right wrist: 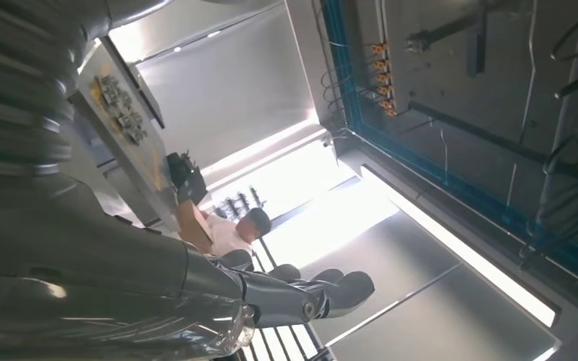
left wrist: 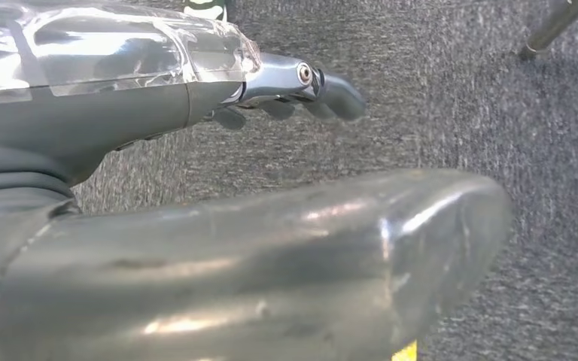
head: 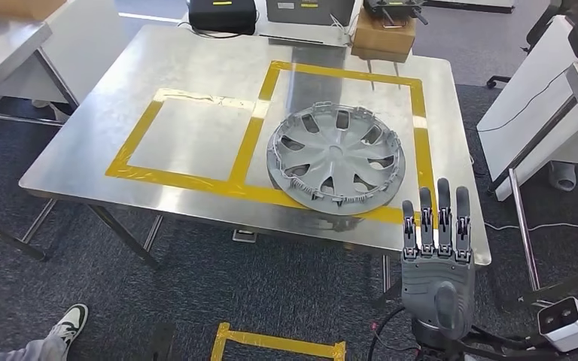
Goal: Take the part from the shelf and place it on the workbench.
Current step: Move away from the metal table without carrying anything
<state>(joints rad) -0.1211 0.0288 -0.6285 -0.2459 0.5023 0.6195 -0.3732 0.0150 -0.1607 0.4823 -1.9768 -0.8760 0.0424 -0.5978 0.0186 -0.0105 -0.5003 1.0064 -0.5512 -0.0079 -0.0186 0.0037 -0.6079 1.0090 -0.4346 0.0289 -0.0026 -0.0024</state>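
Grey ribbed right hand (head: 437, 248) raised, dark fingers (head: 442, 207) straight and empty; silver left hand (left wrist: 286, 94) hangs with fingers loosely extended.

- The part (head: 336, 156), a wheel cover, is showing pale grey.
- The workbench (head: 196, 83) is gleaming silver, carrying yellow tape squares (head: 256, 128).
- The right hand (head: 436, 256) is showing grey, with darker fingers.
- The carpet (head: 271, 293) is looking dark grey.

Head view bright, even – soft sheen on steel workbench (head: 196, 83), faint shadow under it. Right wrist view: window blown out white. Left wrist view – near arm cover blurred.
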